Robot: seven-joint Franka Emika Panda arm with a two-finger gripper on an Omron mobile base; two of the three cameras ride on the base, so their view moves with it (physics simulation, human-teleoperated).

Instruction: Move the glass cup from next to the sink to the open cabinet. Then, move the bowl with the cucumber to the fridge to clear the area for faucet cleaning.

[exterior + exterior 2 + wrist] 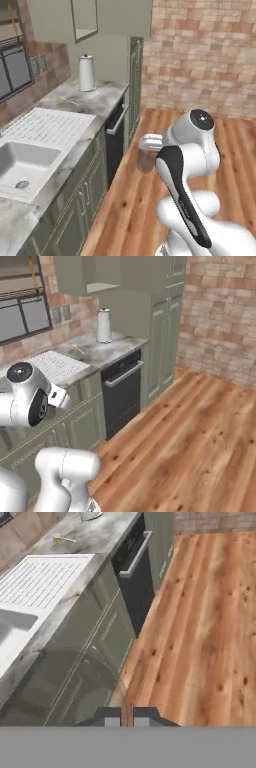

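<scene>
The gripper [126, 717], its tips holding a clear glass cup, faces the green cabinet doors [85, 662] under the white sink [12, 634], so the glass cup step seems under way and finding the cup is done.

brick wall [200, 55] meets plank wood floor [185, 446]; green cabinets [160, 341] flank a black dishwasher [122, 393] under marble counter [95, 97].

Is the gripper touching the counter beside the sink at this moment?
Apart. In the hand view the gripper hangs over the cabinet doors and wood floor, with the counter edge well away from its fingertips.
</scene>
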